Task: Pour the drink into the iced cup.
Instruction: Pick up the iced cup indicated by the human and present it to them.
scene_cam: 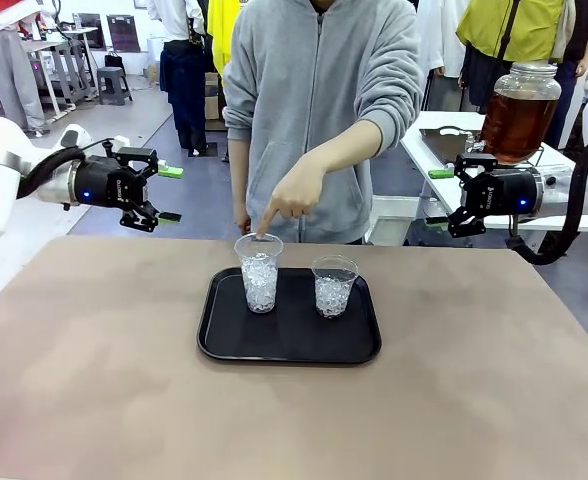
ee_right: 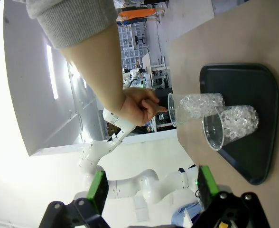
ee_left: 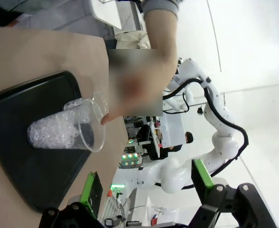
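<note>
Hand point(scene_cam: 292, 197): fingertip at left cup point(scene_cam: 259, 273) rim.
Tray point(scene_cam: 289, 350): below hand.
Left gripper point(scene_cam: 170, 194), right gripper point(scene_cam: 438, 198): flank hand, wide open, empty.
Drink point(scene_cam: 517, 125): far right of hand.

The flat tan table top point(scene_cam: 94, 380) looked matt and smooth. The black rounded-rectangle plastic tray point(scene_cam: 274, 345) had a soft sheen. The left clear plastic cup point(scene_cam: 259, 275) and the right clear plastic cup point(scene_cam: 334, 285) were thin and glossy, and the white crushed ice point(scene_cam: 260, 285) glinted inside them. The person's grey hooded top point(scene_cam: 319, 90) was soft, matt knit cloth. The big round clear glass dispenser jar point(scene_cam: 524, 82) shone, with the amber-brown drink point(scene_cam: 514, 128) translucent inside it. The left gripper point(scene_cam: 170, 194) and the right gripper point(scene_cam: 438, 198) were matt black with green pads.
</note>
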You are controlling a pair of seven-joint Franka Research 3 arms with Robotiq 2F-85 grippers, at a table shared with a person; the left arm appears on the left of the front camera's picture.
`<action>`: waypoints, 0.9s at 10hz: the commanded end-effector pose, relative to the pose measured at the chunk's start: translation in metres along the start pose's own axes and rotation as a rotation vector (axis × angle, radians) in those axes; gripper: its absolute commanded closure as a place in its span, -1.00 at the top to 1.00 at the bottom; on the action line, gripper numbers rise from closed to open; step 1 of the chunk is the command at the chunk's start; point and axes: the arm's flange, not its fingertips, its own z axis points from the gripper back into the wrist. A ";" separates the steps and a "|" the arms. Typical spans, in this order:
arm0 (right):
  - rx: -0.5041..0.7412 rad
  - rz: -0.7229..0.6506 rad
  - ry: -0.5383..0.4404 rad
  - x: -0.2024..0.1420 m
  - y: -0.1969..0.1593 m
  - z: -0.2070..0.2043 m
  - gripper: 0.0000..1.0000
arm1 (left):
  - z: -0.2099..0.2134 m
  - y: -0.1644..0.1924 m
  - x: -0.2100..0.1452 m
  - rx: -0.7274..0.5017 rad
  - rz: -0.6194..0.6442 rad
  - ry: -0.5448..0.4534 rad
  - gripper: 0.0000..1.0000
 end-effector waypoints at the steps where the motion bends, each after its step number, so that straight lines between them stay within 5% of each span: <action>1: 0.001 0.003 0.000 0.000 0.001 0.000 1.00 | 0.002 0.006 -0.001 -0.038 -0.260 0.061 1.00; 3: 0.001 0.003 0.000 0.000 0.001 0.000 1.00 | 0.000 0.014 -0.012 0.011 -0.537 0.089 1.00; 5: 0.001 0.003 0.000 0.000 0.001 0.000 1.00 | -0.002 0.021 -0.020 0.045 -0.663 0.132 1.00; 7: 0.001 0.003 0.000 0.000 0.001 0.000 1.00 | -0.002 0.014 -0.022 0.037 -0.673 0.086 1.00; 9: 0.001 0.003 0.000 0.000 0.001 0.000 1.00 | -0.002 0.017 -0.016 0.033 -0.664 0.142 1.00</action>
